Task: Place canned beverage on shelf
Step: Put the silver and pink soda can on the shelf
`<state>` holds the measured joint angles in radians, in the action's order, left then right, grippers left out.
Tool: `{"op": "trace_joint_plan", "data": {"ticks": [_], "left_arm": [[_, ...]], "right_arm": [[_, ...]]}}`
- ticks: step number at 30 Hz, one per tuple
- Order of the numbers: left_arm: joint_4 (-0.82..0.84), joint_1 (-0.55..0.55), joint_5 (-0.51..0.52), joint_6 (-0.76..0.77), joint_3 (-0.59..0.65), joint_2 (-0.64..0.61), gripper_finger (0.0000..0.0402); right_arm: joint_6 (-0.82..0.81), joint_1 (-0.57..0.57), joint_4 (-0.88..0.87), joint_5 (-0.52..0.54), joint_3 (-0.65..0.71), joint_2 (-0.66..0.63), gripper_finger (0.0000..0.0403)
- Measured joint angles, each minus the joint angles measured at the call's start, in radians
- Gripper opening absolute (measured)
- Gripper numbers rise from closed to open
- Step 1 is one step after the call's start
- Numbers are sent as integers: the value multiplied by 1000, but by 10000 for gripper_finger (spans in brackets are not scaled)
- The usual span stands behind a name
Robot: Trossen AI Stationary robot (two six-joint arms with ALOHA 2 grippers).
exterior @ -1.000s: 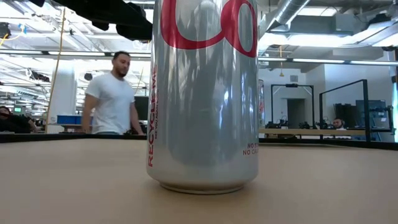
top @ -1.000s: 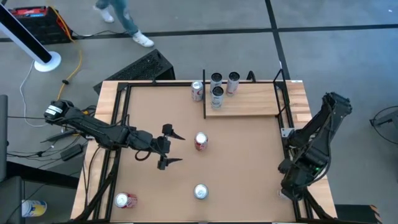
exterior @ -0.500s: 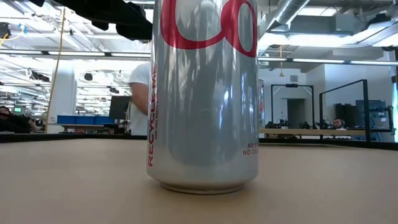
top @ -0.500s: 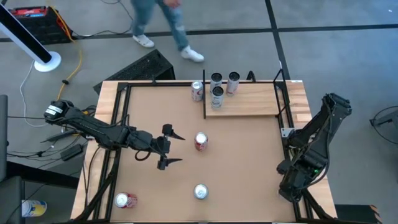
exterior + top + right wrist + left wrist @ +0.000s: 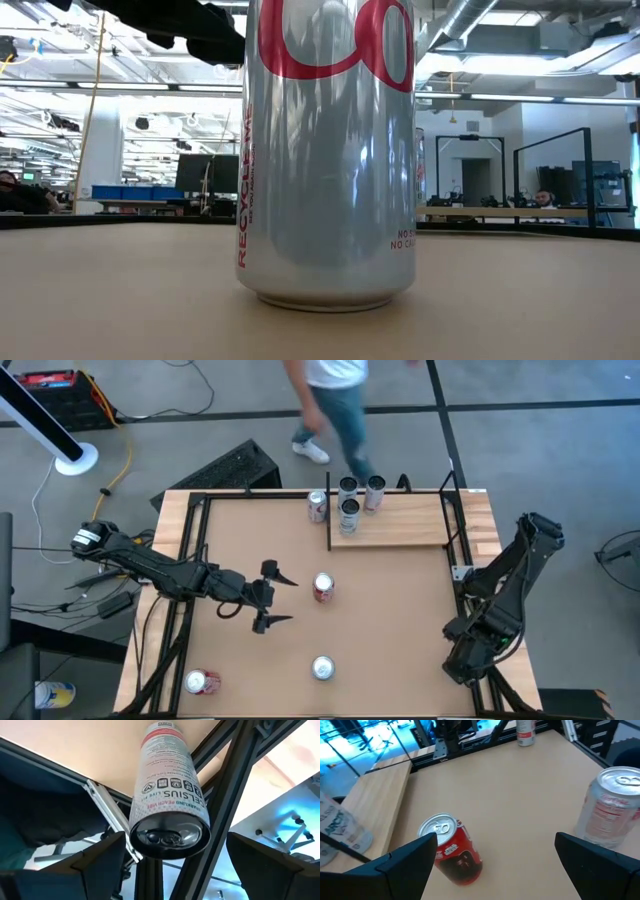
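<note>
left pincer [image 5: 277, 598]: wide, empty, mid-bench beside red can [image 5: 323, 588]
right pincer [image 5: 170, 865]: wide around slim can [image 5: 167, 795], right bench edge

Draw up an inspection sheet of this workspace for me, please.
Surface: tan tabletop in a black frame.
Job's things: shelf in one corner, bearing three upright cans; a fourth can stands just off it; red can and silver can upright mid-table; corner can on the left, far from the shelf.
Clutter: nothing seen.
Grippers: left gripper open, facing the red can, apart from it; right gripper open at the table's right edge, a Celsius can between its fingers, untouched.
Cables: yellow cable on the floor.
Surroundings: person on the floor beyond the shelf.
</note>
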<state>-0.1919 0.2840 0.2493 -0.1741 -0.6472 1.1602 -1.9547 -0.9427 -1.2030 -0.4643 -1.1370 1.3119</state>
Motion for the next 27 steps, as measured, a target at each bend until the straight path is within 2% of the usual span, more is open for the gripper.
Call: {"op": "trace_joint_plan", "data": {"ticks": [13,27], "left_arm": [[-1,0,-7,2,0,0,389],[-1,0,-8,0,0,0,389]], "right_arm": [[94,1,-5,-10,0,115,370],[185,-3,17,-42,0,150,359]]}}
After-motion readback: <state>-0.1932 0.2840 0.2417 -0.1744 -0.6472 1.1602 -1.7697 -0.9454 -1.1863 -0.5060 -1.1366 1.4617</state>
